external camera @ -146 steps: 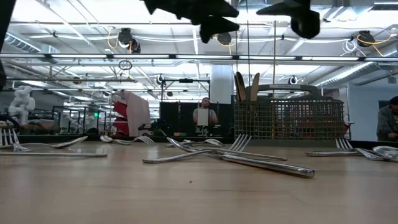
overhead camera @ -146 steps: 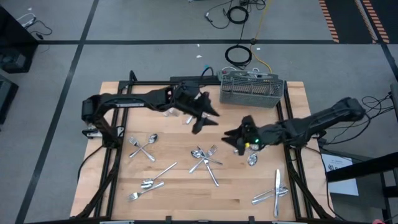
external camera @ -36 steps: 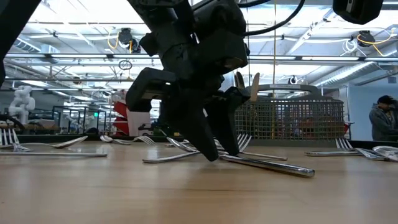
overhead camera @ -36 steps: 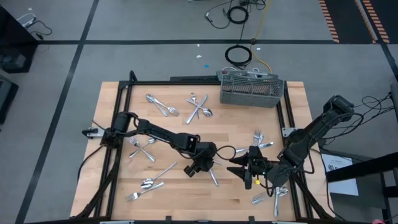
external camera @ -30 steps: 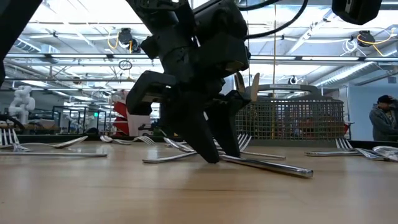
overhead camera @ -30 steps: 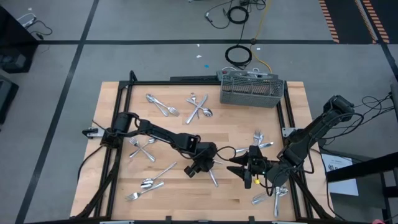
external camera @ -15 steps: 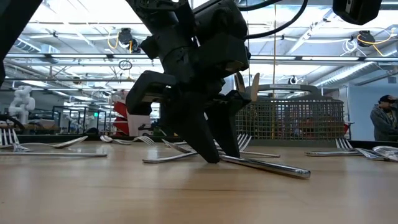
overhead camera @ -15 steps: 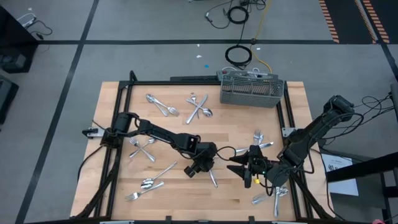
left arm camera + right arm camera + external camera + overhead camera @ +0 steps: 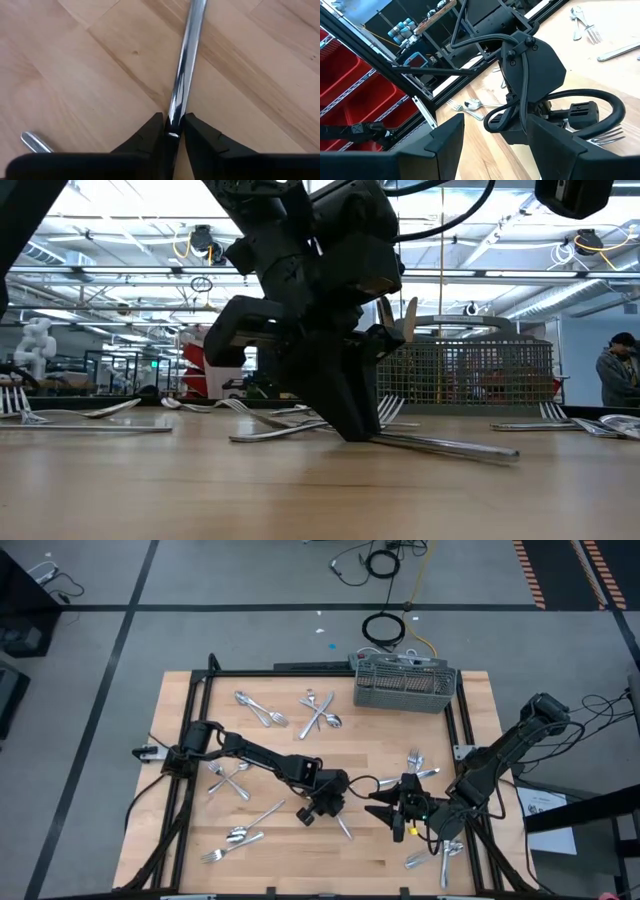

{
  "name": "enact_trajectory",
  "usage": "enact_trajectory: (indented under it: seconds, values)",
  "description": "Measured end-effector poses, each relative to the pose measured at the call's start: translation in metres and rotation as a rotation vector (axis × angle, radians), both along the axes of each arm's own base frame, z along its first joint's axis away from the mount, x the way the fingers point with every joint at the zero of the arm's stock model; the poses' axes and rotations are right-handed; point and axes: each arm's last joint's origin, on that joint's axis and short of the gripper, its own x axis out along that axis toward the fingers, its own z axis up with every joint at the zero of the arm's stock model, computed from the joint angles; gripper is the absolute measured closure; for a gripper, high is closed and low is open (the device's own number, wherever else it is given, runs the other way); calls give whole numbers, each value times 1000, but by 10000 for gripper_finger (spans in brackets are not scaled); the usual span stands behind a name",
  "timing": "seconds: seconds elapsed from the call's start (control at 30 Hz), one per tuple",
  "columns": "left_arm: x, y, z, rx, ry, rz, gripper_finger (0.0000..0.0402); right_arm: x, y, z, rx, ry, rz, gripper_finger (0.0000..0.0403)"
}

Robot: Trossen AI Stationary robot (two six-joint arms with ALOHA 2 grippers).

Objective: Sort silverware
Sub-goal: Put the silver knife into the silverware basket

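Pale wooden table [image 9: 270,850] on a grey floor marked with dark tape lines; the low view alone shows the workshop behind, with ceiling lights and a person [image 9: 616,375] at its right edge. One grey mesh caddy [image 9: 404,683] stands at the table's far edge, toward the right corner. Two dark arms meet near the middle: the left gripper [image 9: 330,806] is down on the table with its fingers [image 9: 150,135] drawn close on the handle of a knife [image 9: 187,65] — the left wrist view shows the shiny handle pinched between the two tips, which the high view cannot show. The right gripper [image 9: 385,812] hangs just beside it, fingers [image 9: 447,137] spread apart, holding nothing. The silverware [image 9: 318,712] lies in about six loose clusters: two by the far edge, one near the left edge, one toward the near left corner, one toward the near right corner, and one by the right arm.
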Motion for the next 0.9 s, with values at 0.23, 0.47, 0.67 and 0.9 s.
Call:
enact_trajectory:
  seconds: [0.23,0.47,0.67,0.9]
  values:
    - [0,0,0,0,0,1,321,0,0,0,0,0,0,200]
    - [5,0,6,4,-13,4,321,0,0,0,0,0,0,200]
    - [8,-1,8,6,-33,7,321,0,0,0,0,0,0,200]
    - [8,-1,9,5,-34,7,321,0,0,0,-2,1,2,200]
